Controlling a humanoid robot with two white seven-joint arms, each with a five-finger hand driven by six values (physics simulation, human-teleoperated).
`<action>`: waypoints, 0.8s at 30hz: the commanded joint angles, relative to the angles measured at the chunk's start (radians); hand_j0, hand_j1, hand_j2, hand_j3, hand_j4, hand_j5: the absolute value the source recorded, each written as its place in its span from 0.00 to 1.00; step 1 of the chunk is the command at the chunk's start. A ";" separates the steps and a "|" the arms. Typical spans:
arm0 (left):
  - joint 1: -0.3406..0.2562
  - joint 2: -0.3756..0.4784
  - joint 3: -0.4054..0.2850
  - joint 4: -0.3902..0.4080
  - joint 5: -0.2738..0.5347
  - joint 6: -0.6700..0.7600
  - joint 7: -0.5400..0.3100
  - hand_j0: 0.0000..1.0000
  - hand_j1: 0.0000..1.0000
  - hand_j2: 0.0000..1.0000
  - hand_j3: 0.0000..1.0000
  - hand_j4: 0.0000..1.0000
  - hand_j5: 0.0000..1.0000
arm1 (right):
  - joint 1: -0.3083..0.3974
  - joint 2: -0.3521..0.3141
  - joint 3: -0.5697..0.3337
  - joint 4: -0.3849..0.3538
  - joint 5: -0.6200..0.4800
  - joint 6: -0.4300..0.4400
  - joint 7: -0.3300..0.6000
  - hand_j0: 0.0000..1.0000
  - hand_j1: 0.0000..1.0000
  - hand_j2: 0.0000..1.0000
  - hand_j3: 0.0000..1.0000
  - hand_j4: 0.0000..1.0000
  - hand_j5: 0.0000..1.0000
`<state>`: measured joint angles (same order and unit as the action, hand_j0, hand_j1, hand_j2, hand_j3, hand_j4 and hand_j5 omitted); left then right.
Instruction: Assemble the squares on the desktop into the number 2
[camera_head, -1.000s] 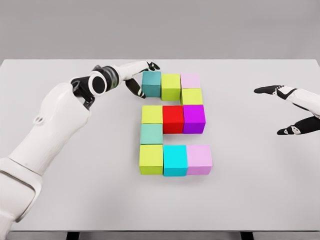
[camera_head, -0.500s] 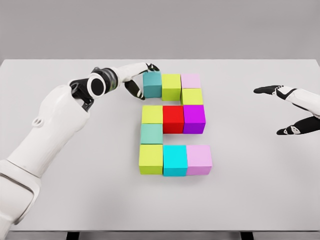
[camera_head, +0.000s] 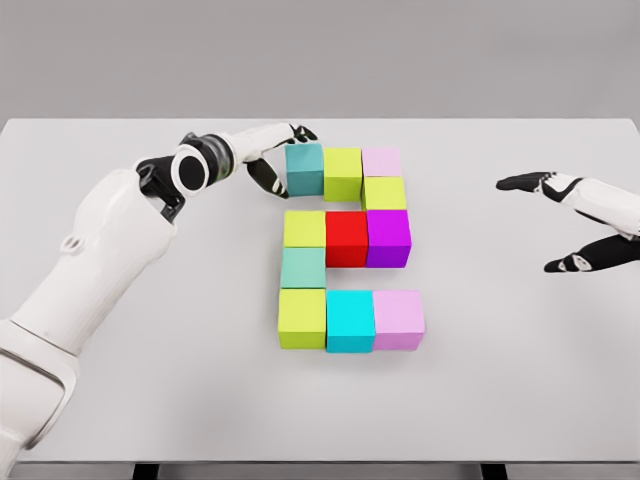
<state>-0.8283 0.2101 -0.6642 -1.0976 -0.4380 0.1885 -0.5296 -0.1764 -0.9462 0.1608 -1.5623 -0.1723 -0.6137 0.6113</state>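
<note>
1. Left robot hand (camera_head: 278, 160): lay at the upper left of the block group, its dark fingers curled round the left face and far edge of the dark teal cube (camera_head: 304, 168). It was grasping or pressing that cube; which of the two could not be told.
2. Dark teal cube: sat at the left end of the top row, touching the lime-green cube (camera_head: 342, 173) beside it.
3. Top row, continued: a pale pink cube (camera_head: 381, 161) closed the right end, touching the lime-green one.
4. Right column: a second lime-green cube (camera_head: 384, 192) sat just below the pale pink cube.
5. Middle row: a yellow-green cube (camera_head: 304, 229), a red cube (camera_head: 346, 237) and a purple cube (camera_head: 388, 237), all abutting.
6. Left column: a sea-green cube (camera_head: 303, 267) joined the middle row to the bottom row.
7. Bottom row: a yellow-green cube (camera_head: 302, 318), a cyan cube (camera_head: 350, 320) and a light pink cube (camera_head: 398, 319), side by side.
8. Right robot hand (camera_head: 560, 222): hovered over the plain white desk (camera_head: 520, 380), well apart from the blocks, fingers spread and holding nothing.
9. Progress, as judged: all eleven cubes read as the figure 2. What was left appeared to be only letting go of the teal cube and drawing the arm clear.
</note>
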 joint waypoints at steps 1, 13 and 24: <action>0.000 0.005 0.000 -0.001 0.001 -0.001 0.000 0.92 0.92 0.92 0.92 0.92 0.92 | 0.000 0.000 0.000 -0.013 -0.007 0.003 0.000 1.00 1.00 1.00 1.00 1.00 1.00; -0.015 0.003 0.002 0.041 -0.008 -0.001 0.002 0.92 0.92 0.92 0.92 0.92 0.92 | 0.006 0.001 0.003 -0.032 -0.007 0.003 0.000 1.00 1.00 1.00 1.00 1.00 1.00; -0.018 -0.011 -0.002 0.081 -0.018 -0.001 0.007 0.92 0.92 0.92 0.92 0.92 0.92 | 0.009 0.020 0.003 -0.030 -0.006 0.003 0.000 1.00 1.00 1.00 1.00 1.00 1.00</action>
<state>-0.8468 0.2023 -0.6657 -1.0259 -0.4550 0.1885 -0.5251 -0.1672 -0.9317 0.1646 -1.5920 -0.1701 -0.6137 0.6113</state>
